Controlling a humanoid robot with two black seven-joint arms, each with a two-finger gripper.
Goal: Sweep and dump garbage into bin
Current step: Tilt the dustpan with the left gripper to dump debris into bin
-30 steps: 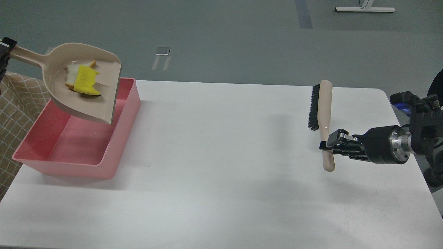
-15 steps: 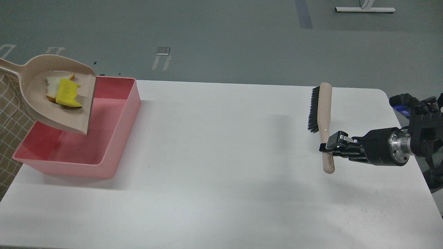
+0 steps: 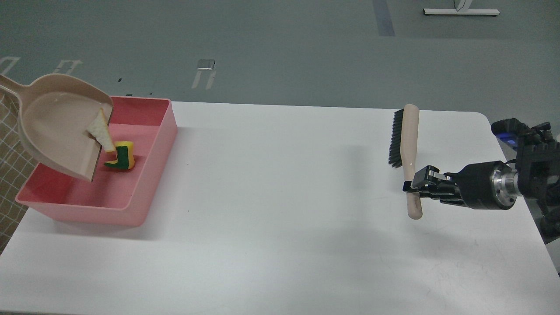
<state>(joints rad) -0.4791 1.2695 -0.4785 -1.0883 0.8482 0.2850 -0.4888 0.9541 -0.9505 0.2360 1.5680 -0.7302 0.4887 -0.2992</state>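
Triangular white bread slice [image 3: 101, 135] teeters on the tilted beige plastic dustpan's [image 3: 57, 127] lip above the shallow pink plastic bin [image 3: 148, 175], yellow-green sponge [image 3: 121, 160] already inside; it could snag there. Right gripper [image 3: 413, 186] clamps the wooden brush [image 3: 409, 153]; left gripper unseen.

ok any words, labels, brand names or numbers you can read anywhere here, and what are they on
None can be read.
Pink bin: no label or print shows.
Dustpan: plain beige, no marking shows.
Brush: plain handle, only a tiny bright glint, no text.
Right gripper: black, no lettering can be made out.
Floor markings behind the table: pale tape shapes, not letters or numbers.
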